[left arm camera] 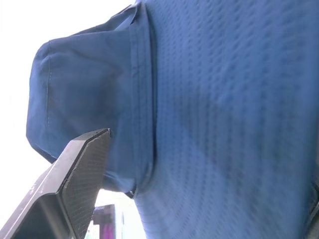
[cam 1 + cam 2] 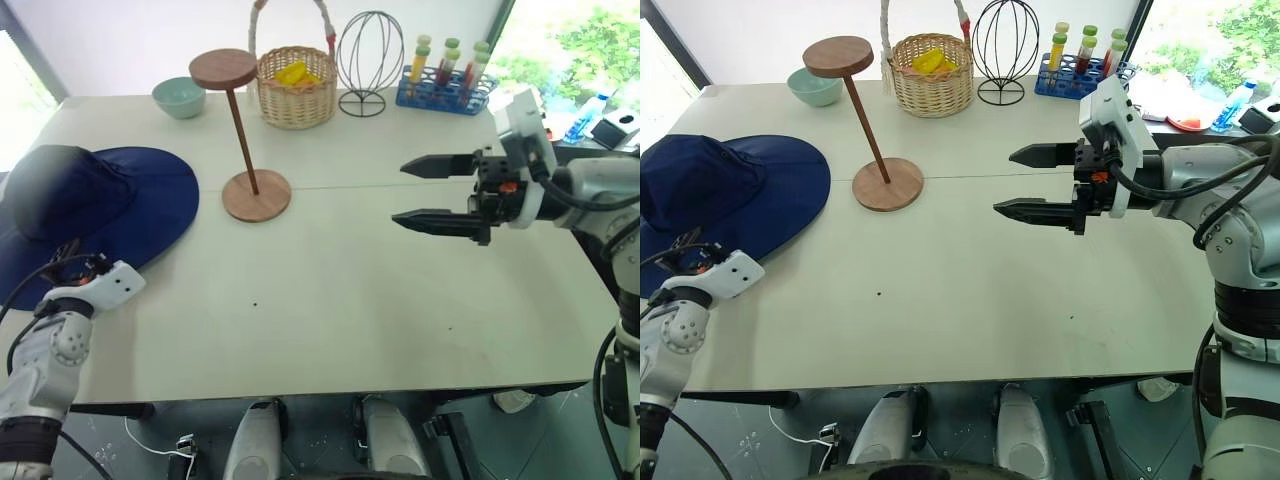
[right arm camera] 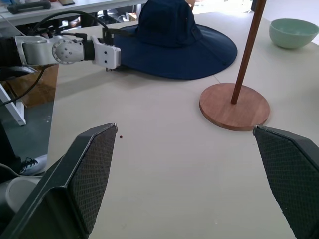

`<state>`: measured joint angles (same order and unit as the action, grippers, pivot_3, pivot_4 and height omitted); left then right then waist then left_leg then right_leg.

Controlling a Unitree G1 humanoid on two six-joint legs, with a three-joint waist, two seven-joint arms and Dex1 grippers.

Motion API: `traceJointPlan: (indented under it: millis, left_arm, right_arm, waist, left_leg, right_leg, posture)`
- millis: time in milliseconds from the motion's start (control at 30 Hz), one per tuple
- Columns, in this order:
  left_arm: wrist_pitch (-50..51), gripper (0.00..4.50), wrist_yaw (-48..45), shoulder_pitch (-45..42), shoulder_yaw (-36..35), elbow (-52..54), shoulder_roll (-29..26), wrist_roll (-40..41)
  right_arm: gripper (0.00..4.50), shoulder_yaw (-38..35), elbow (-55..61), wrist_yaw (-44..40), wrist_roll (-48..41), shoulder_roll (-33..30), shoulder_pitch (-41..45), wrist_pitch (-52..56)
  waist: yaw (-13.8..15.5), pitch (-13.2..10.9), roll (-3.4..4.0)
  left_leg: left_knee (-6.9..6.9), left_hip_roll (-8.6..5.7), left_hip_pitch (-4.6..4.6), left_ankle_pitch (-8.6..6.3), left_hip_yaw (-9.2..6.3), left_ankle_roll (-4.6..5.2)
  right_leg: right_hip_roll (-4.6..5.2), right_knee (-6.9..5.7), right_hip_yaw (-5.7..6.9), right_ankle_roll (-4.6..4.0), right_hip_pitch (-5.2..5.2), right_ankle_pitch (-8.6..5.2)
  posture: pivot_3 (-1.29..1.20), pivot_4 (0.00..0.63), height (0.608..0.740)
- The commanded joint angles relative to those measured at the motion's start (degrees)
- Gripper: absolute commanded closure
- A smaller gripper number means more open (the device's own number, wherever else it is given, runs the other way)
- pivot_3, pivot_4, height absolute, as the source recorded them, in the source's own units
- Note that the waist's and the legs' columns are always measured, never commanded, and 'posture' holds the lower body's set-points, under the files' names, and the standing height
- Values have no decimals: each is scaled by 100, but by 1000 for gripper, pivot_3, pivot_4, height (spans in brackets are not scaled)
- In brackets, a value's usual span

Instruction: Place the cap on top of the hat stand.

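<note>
Navy-blue cap [image 2: 95,205], soft fabric with rounded crown and wide floppy brim, lying flat at the table's [image 2: 330,300] left edge, brim hanging past it. Left end effector [image 3: 110,36] right at the brim's near rim, fingers spread wide, one finger [image 1: 79,174] close against the fabric. Brown wooden hat stand [image 2: 243,135] upright just beside the brim, toward mid-table. Right end effector [image 2: 432,192] hovering well apart over the table's right half, fingers wide, holding nothing.
</note>
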<state>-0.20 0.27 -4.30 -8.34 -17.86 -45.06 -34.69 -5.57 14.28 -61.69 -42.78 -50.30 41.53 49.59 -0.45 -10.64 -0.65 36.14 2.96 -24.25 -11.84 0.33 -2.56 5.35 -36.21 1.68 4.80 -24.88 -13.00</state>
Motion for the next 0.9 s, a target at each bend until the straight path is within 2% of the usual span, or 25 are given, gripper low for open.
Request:
traceJointPlan:
  millis: [33, 233, 267, 333, 500, 567, 767, 900]
  left_arm:
    - [185, 57, 157, -313, 239, -636, -71, -122]
    - [115, 57, 264, -994, 642, -1395, -76, -112]
    - [54, 285, 265, -1046, 679, -1462, -81, -73]
    - [-33, 901, 268, -1124, 728, -1544, -99, -14]
    - [-163, 3551, 302, -1232, 762, -1616, -224, 108]
    - [-207, 4443, 327, -1267, 749, -1639, -308, 148]
    - [-218, 4443, 452, -1317, 667, -1584, -531, 183]
    - [-184, 4443, 500, -1341, 454, -1355, -745, 292]
  right_arm:
    - [0, -253, 159, 89, -152, -23, 222, -44]
    - [0, -326, 166, 235, -262, -42, 237, -17]
    - [0, -346, 180, 249, -277, -54, 216, -17]
    - [0, -361, 196, 266, -277, -73, 184, -29]
    - [0, -456, 232, 250, -292, -153, 137, -40]
    - [0, -509, 212, 240, -320, -196, 168, -29]
    - [0, -561, 101, 240, -478, -302, 221, 175]
    - [0, -523, 124, 333, -262, -282, 206, -93]
  waist:
    - [-2, 1, 1]
    - [21, 2, 3]
    - [22, 2, 3]
    - [16, 2, 3]
    - [33, 2, 5]
    - [71, 5, 13]
    - [104, 2, 9]
    - [97, -3, -1]
  left_leg:
    - [0, 0, 1, 0, 0, 0]
    - [1, 0, 6, 1, -1, 1]
    - [0, 0, 10, 1, -1, 0]
    - [1, 0, 12, 1, 0, 0]
    - [-1, 0, 12, 1, 0, 0]
    - [-2, 0, 15, 1, 0, 0]
    - [-1, 1, 15, 0, 0, 0]
    - [0, 1, -5, 1, 0, 0]
  right_leg:
    - [0, 0, 0, 0, 1, 0]
    - [-2, -2, 0, 14, 6, 8]
    - [-2, -2, 0, 14, 10, 8]
    - [-2, -2, -1, 12, 12, 6]
    - [-1, -1, 0, 13, 12, 6]
    - [-1, -1, 0, 1, 12, 0]
    - [-2, 0, -1, 0, 12, -1]
    - [-2, 4, -1, 1, -2, 0]
  posture:
    - [0, 150, 740]
    - [0, 150, 740]
    - [0, 150, 740]
    - [0, 150, 740]
    - [0, 150, 740]
    - [0, 150, 740]
    - [0, 150, 740]
    - [0, 150, 740]
